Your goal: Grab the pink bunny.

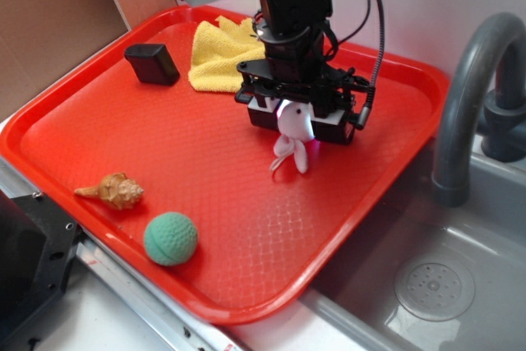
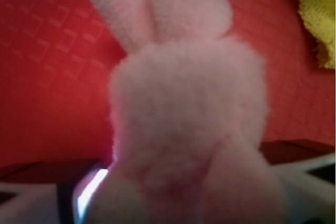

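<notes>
The pink bunny (image 1: 294,136) is a small pale plush hanging from my gripper (image 1: 293,115) over the right middle of the red tray (image 1: 205,154). Its thin limbs dangle just above the tray or touch it; I cannot tell which. In the wrist view the pink bunny (image 2: 189,124) fills most of the frame, blurred and very close, with its two ears pointing away. My gripper (image 2: 181,205) is shut on the plush, and only grey edges of the fingers (image 2: 31,203) show at the bottom corners.
A yellow cloth (image 1: 222,55) and a black block (image 1: 152,63) lie at the tray's back. A brown seashell (image 1: 115,191) and a green ball (image 1: 171,238) sit near its front left edge. A grey sink (image 1: 436,285) with a faucet (image 1: 468,104) is to the right.
</notes>
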`<state>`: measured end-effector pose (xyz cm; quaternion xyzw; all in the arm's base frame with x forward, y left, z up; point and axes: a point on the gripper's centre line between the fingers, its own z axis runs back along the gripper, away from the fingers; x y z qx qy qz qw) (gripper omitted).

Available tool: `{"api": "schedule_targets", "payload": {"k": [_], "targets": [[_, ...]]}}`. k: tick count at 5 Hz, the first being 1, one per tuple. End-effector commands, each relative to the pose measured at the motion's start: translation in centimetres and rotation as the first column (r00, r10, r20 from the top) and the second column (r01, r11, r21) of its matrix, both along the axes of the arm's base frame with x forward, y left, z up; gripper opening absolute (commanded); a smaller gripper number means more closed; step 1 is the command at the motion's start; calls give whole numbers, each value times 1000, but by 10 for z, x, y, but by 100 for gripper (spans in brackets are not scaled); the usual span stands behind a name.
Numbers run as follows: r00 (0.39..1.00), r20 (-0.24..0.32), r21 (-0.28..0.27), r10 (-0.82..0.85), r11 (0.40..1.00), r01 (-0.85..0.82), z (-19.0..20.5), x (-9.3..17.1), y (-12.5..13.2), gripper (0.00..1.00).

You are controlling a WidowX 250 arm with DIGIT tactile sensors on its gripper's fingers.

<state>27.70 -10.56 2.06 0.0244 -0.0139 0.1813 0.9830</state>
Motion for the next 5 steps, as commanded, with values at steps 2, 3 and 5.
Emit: {"api": "schedule_targets", "payload": {"k": [2,3,5], "targets": [[961,-26,-265,-275,929,259,140,-49,40,0],[954,23,-253,-300,921,296,175,-84,53,0],[988,-5,-206,-153,967,148,180,-99,59,0]]}}
